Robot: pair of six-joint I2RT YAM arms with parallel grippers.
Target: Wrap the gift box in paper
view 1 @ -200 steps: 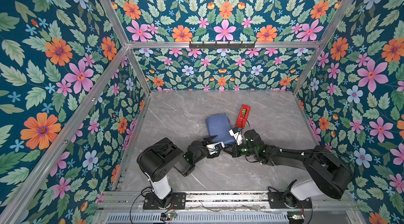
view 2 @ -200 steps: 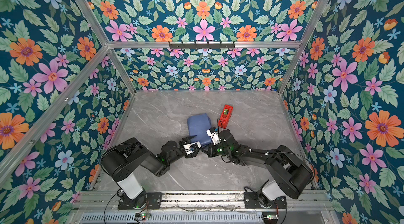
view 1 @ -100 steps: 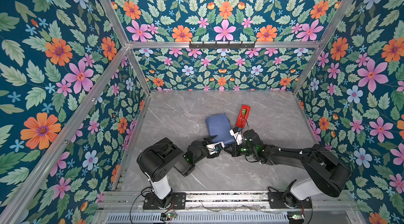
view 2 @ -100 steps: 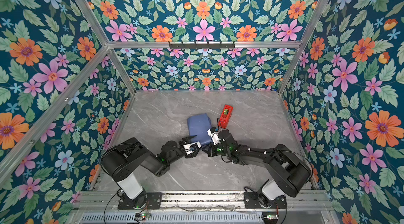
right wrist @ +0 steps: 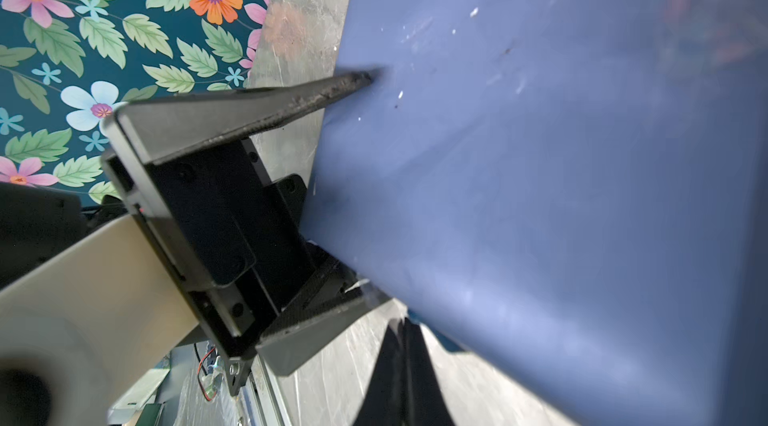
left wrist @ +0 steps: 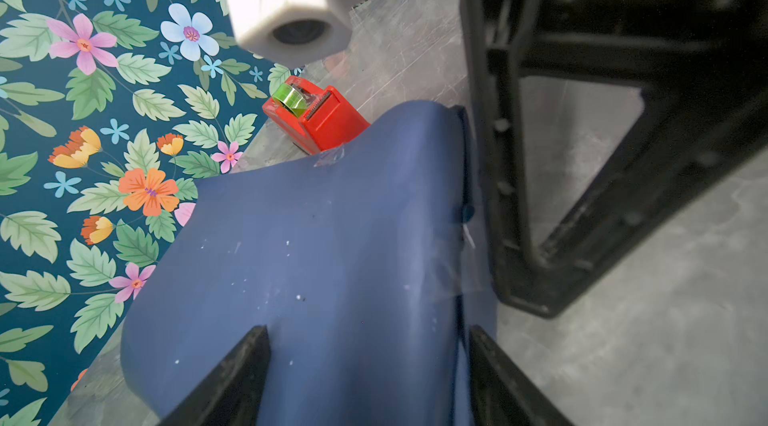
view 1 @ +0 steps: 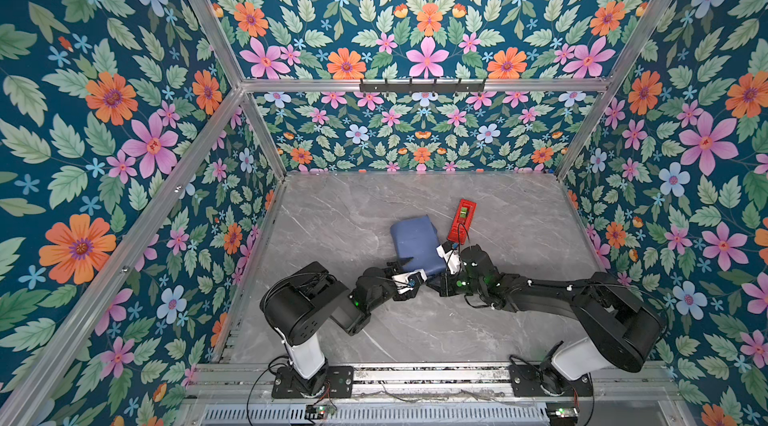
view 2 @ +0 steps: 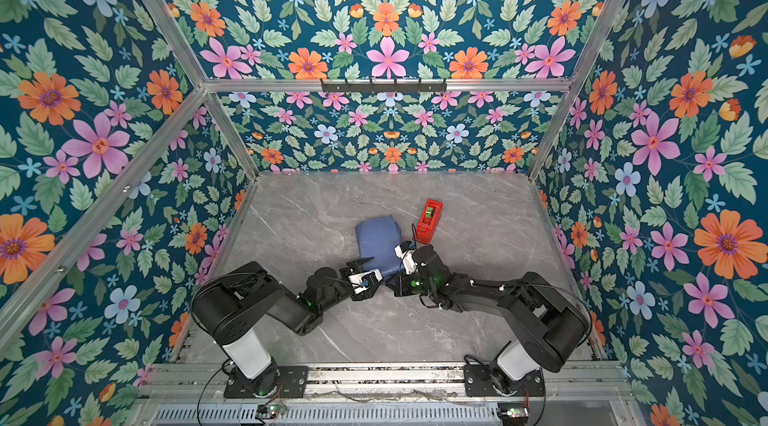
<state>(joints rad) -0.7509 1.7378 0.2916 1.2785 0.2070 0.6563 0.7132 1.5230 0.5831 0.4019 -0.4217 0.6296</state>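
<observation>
The gift box is hidden inside the slate-blue paper point(view 1: 415, 243) point(view 2: 378, 241), which lies as a wrapped parcel mid-table. My left gripper point(view 1: 409, 269) point(left wrist: 368, 345) is open at the parcel's near end. One of its fingers point(right wrist: 332, 87) rests on the paper's top face, and the other sits by the parcel's near corner. My right gripper point(view 1: 436, 280) point(right wrist: 401, 322) is shut. Its tips are a little above the table, touching the parcel's near lower edge, where a lighter blue fold of paper point(right wrist: 540, 174) shows.
A red tape dispenser point(view 1: 461, 220) point(view 2: 430, 216) point(left wrist: 316, 116) with a green roll stands just beyond the parcel's far right corner. Floral walls close in the grey marble table point(view 1: 353, 203) on three sides. Both arms lie low across the front.
</observation>
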